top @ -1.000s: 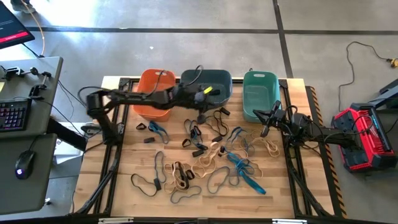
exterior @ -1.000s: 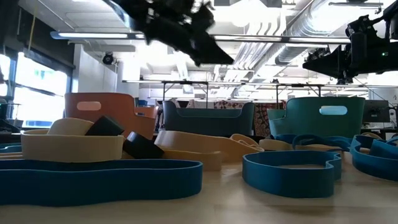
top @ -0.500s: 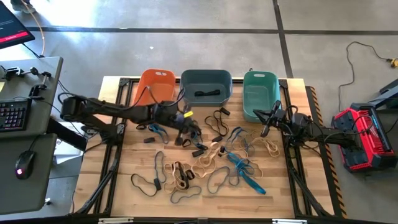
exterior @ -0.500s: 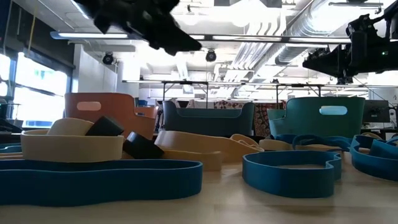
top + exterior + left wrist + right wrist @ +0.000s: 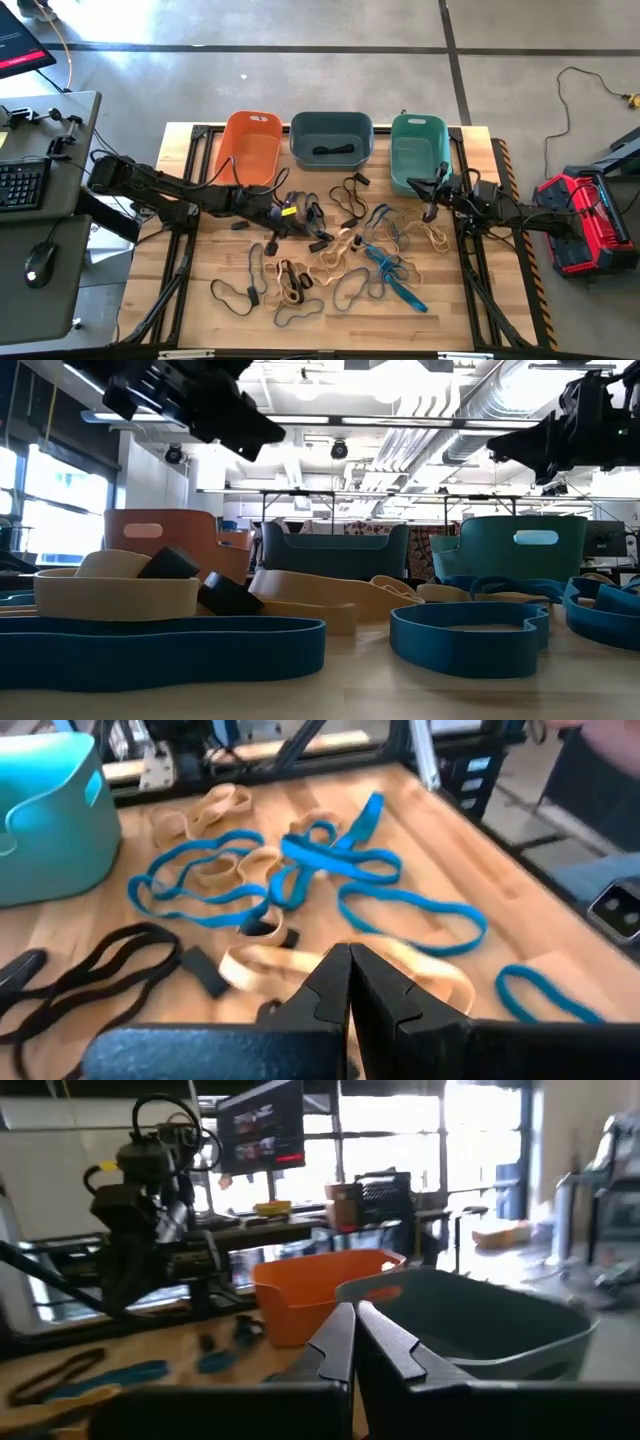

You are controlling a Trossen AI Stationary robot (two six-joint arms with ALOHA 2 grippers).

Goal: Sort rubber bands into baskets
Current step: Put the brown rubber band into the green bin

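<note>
Three baskets stand in a row at the table's far edge: orange (image 5: 250,148), dark slate (image 5: 331,136) and teal (image 5: 419,150). One black band (image 5: 335,152) lies in the slate basket. Blue, tan and black rubber bands (image 5: 340,255) lie scattered flat over the wooden table's middle. My left gripper (image 5: 303,212) hovers over the bands near the table's middle, in front of the orange and slate baskets, shut and empty (image 5: 350,970). My right gripper (image 5: 422,188) hangs shut and empty in front of the teal basket (image 5: 354,1330).
Black frame rails (image 5: 185,260) run along the table's left and right sides. A desk with keyboard and mouse (image 5: 40,262) stands left of the table. A red device (image 5: 580,215) sits on the floor at the right. The table's near strip (image 5: 330,335) is bare wood.
My left gripper has drawn back from above the slate basket toward the table's near and left side and sunk lower over the bands, staying shut. With the arm gone, a black band shows lying in the slate basket. My right gripper has tipped up slightly in place.
</note>
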